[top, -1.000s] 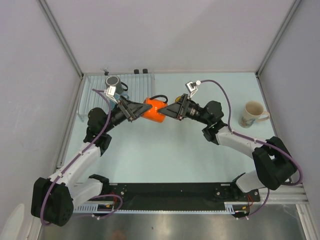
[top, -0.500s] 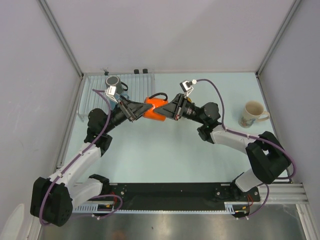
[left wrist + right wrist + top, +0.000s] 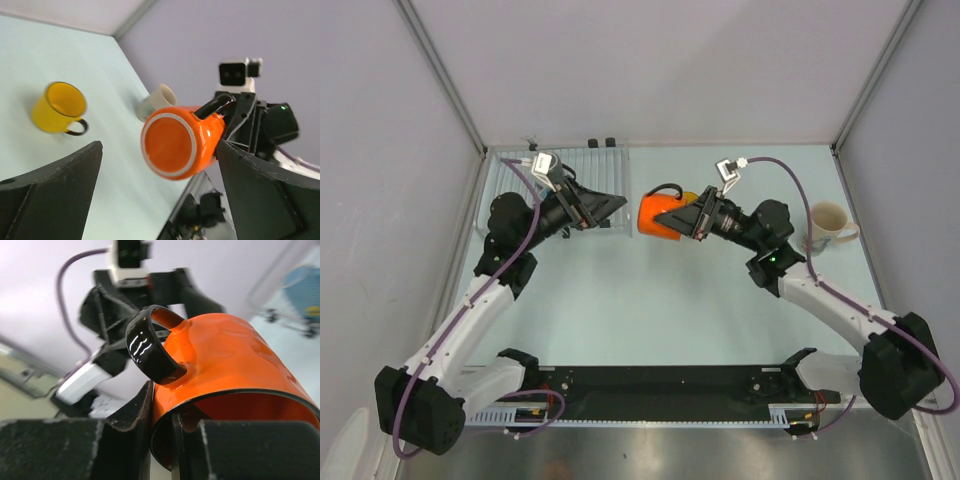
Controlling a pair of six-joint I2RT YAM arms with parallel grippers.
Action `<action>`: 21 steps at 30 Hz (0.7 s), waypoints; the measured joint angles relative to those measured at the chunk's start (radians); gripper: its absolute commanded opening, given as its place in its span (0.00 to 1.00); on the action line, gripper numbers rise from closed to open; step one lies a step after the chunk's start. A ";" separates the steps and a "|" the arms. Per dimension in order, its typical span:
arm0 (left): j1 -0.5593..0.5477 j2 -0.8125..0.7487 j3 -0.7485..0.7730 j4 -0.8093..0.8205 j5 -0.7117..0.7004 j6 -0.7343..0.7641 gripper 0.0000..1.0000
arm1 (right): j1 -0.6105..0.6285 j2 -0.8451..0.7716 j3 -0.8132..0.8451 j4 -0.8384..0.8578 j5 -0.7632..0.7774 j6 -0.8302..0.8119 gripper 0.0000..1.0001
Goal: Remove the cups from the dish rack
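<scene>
My right gripper is shut on the rim of the orange cup, one finger inside and one outside beside the black handle. The cup hangs on its side above the table. My left gripper stands open at the right end of the clear dish rack, apart from the orange cup, which faces it bottom first. A yellow cup and a cream cup stand on the table. A light blue cup shows blurred in the rack.
The cream cup stands near the right wall. The yellow cup is mostly hidden behind the orange one in the top view. Grey walls close the table on three sides, and a black rail runs along the near edge.
The left gripper opened, let go of the orange cup and stayed by the rack. The right gripper shut on the cup's rim and carried it a little to the right.
</scene>
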 measured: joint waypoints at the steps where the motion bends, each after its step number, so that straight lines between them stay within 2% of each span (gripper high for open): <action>1: 0.016 -0.006 0.002 -0.009 -0.026 0.019 1.00 | -0.016 -0.033 0.012 -0.108 0.024 -0.050 0.00; 8: 0.054 -0.012 -0.006 -0.050 -0.122 0.034 1.00 | 0.001 -0.122 0.175 -0.726 0.195 -0.344 0.00; 13: 0.054 -0.008 -0.022 -0.099 -0.154 0.033 0.96 | 0.089 -0.113 0.327 -1.121 0.420 -0.517 0.00; 15: 0.054 -0.006 -0.029 -0.124 -0.167 0.034 0.91 | 0.134 -0.094 0.356 -1.234 0.541 -0.549 0.00; 21: 0.027 -0.006 -0.030 -0.288 -0.272 0.071 0.88 | 0.214 0.004 0.345 -1.478 0.805 -0.530 0.00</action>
